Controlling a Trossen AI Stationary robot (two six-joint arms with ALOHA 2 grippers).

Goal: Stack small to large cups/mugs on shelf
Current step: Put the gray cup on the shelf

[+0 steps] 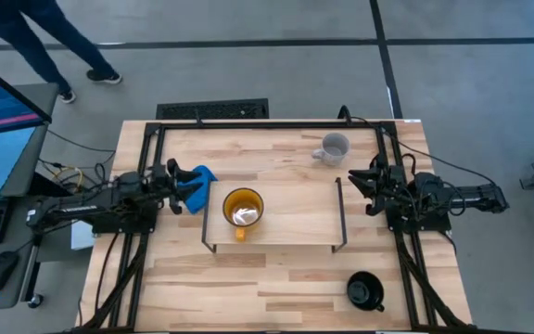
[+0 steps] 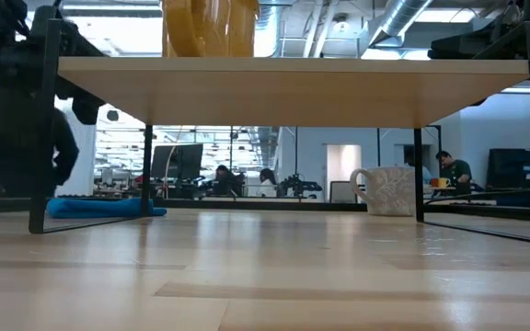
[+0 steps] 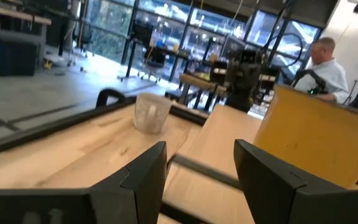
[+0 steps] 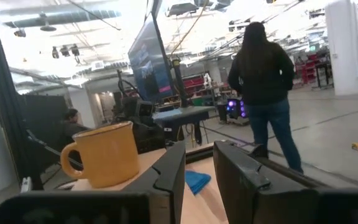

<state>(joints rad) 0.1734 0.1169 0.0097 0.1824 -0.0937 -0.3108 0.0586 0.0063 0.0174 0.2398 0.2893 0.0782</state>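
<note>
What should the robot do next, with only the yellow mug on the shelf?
Probably reach the right claw toward the grey mug. The yellow mug already stands on the shelf, while the grey one sits on the table behind the shelf, close to that claw, which holds nothing. The black mug lies farther off, at the table's front.
</note>
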